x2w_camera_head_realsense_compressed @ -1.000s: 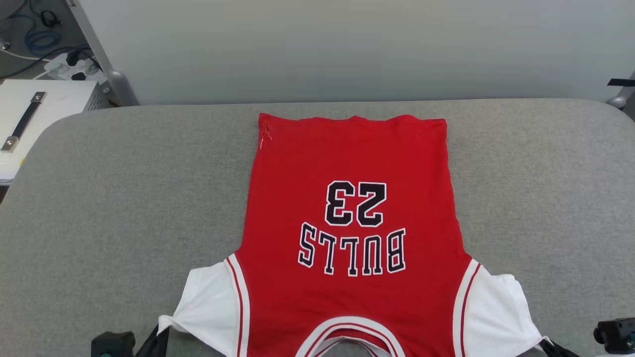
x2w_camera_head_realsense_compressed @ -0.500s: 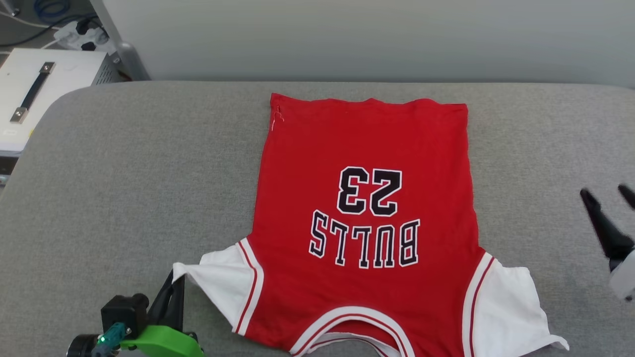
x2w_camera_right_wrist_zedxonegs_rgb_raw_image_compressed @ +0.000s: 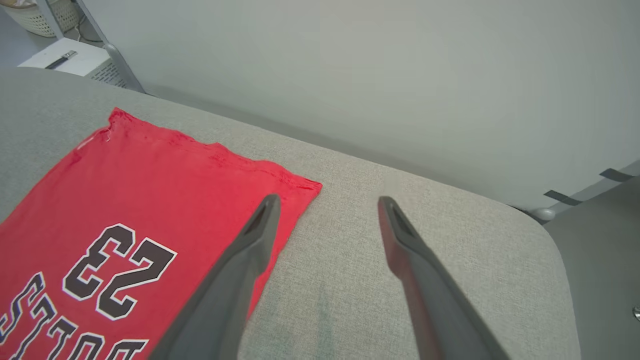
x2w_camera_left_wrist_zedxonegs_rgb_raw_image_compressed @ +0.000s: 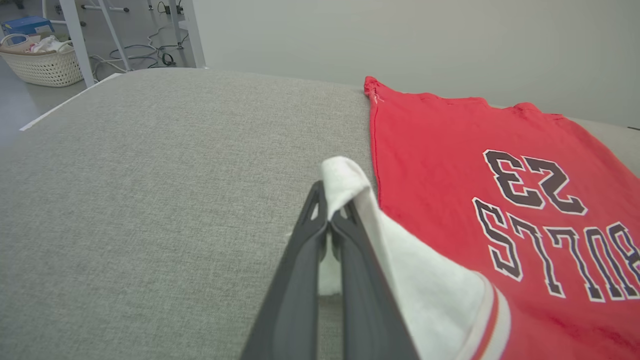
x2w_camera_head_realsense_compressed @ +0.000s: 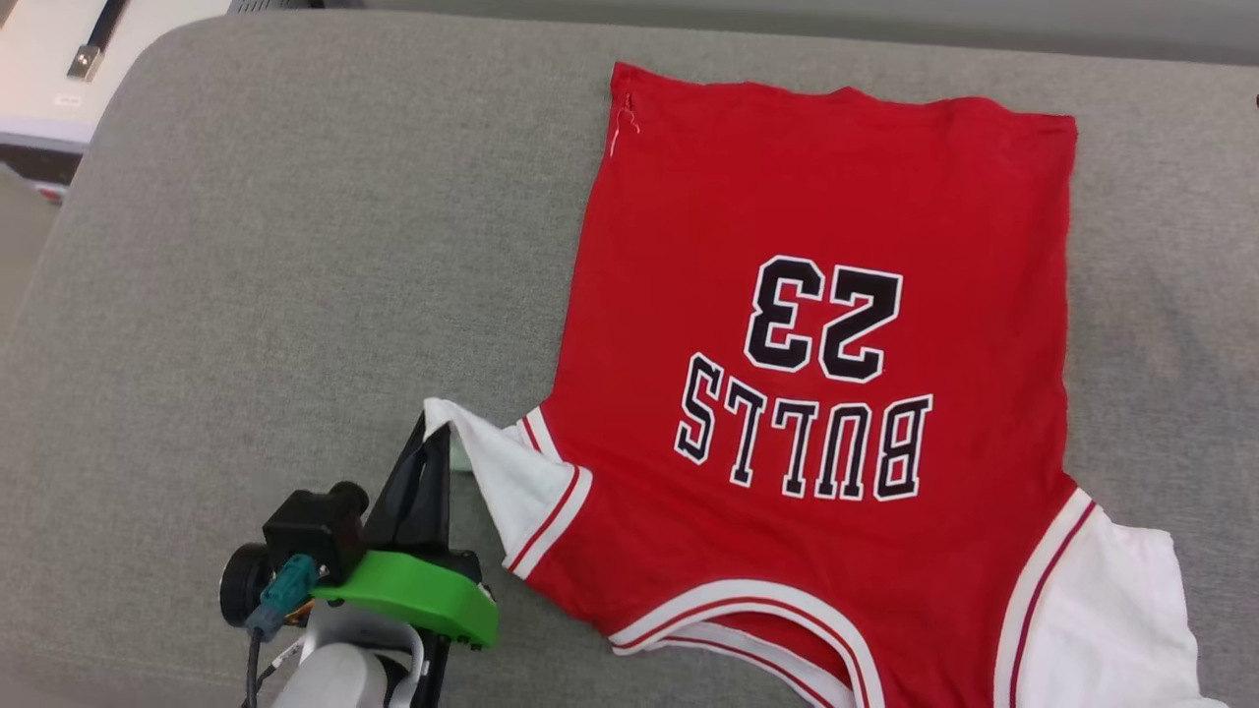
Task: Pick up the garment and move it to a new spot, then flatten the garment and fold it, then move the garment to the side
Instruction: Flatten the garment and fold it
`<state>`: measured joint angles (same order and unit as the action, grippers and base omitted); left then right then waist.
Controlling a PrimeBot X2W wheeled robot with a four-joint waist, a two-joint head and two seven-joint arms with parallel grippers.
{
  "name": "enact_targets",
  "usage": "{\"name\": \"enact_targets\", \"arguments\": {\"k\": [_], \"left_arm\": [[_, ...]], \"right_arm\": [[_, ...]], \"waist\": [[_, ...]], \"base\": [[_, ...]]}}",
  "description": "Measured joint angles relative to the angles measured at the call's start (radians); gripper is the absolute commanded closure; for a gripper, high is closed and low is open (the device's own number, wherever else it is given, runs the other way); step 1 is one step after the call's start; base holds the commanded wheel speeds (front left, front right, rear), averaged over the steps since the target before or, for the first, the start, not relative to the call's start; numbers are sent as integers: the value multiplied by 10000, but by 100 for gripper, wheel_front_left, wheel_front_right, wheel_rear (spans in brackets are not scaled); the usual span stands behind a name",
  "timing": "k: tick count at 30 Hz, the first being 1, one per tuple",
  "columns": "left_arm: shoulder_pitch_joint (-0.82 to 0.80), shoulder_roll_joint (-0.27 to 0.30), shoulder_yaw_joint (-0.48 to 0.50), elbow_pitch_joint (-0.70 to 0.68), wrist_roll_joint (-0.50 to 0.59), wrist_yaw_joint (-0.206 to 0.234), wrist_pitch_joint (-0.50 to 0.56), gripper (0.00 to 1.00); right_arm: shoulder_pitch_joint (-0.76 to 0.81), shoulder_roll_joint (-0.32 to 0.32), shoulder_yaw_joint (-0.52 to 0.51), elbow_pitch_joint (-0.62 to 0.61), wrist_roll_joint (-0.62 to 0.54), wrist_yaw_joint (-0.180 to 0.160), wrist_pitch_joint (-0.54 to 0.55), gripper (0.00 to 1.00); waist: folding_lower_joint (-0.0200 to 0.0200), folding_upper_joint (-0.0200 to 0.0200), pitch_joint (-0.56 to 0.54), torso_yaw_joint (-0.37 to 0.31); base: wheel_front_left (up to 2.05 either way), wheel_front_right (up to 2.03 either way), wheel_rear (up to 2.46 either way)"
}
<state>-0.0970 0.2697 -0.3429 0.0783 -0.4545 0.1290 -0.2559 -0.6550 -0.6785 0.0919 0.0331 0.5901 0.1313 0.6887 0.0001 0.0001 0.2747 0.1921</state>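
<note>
The garment [x2w_camera_head_realsense_compressed: 816, 246] is a red T-shirt with white sleeves and a black "BULLS 23" print, lying flat on the grey padded table [x2w_camera_head_realsense_compressed: 295, 246], collar nearest me. My left gripper [x2w_camera_head_realsense_compressed: 433, 438] is shut on the tip of its white left sleeve [x2w_camera_head_realsense_compressed: 497, 472], which is lifted and drawn in toward the body. The left wrist view shows the same sleeve [x2w_camera_left_wrist_zedxonegs_rgb_raw_image_compressed: 400, 260] draped over the closed fingers [x2w_camera_left_wrist_zedxonegs_rgb_raw_image_compressed: 325, 235]. In the right wrist view my right gripper [x2w_camera_right_wrist_zedxonegs_rgb_raw_image_compressed: 325, 200] stands open above the table, just beside the garment's [x2w_camera_right_wrist_zedxonegs_rgb_raw_image_compressed: 125, 190] far hem corner, holding nothing.
A white box with a black handle [x2w_camera_head_realsense_compressed: 59, 59] sits off the table's far left corner. A wicker basket [x2w_camera_left_wrist_zedxonegs_rgb_raw_image_compressed: 40, 62] stands on the floor beyond the table. A pale wall runs behind the table's far edge, and the table's right end [x2w_camera_right_wrist_zedxonegs_rgb_raw_image_compressed: 545, 235] is rounded.
The head camera tilted down and left. My right gripper let go of the right sleeve, opened and left the head view. My left gripper carried the left sleeve inward, toward the shirt's body.
</note>
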Motion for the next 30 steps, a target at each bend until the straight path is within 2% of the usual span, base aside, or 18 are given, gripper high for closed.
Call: {"name": "enact_targets", "arguments": {"k": [5,9,15,21,28,29,30], "left_arm": [[-357,-767,424,-90,523,-430,0,100],[-595,-1269,757,-113,890,-813,0,100],[-909,-1801,1177,-100,1304,-1356,0,100],[-1148,-2077,1371,-50,1572,-1689,0,100],[-1206,-2130,1486,29,1645,-1827,0,100],[-1208,-2134,1507,33,1645,-1833,0,100],[-1208,-2136,1515,33,1645,-1833,0,100]], "right_arm": [[-1749,-40,717,1273,184,0,2355,0],[-2877,98,863,2232,157,0,3772,0],[-4223,368,980,3133,-537,0,4222,0],[-4659,479,1024,3923,-966,0,4253,0],[-4605,46,1323,3827,-819,0,4291,0],[-4554,-23,1216,3820,-690,0,4253,45],[-4528,-23,1177,3824,-663,0,4222,100]], "waist": [[0,0,827,423],[1,0,1499,737],[1,0,2477,1132],[1,0,3285,1530],[0,0,3837,1881],[0,0,3833,1916],[0,0,3807,1903]], "base": [[0,0,0],[0,0,0],[0,0,0],[0,0,0],[0,0,0],[0,0,0],[0,0,0]]}}
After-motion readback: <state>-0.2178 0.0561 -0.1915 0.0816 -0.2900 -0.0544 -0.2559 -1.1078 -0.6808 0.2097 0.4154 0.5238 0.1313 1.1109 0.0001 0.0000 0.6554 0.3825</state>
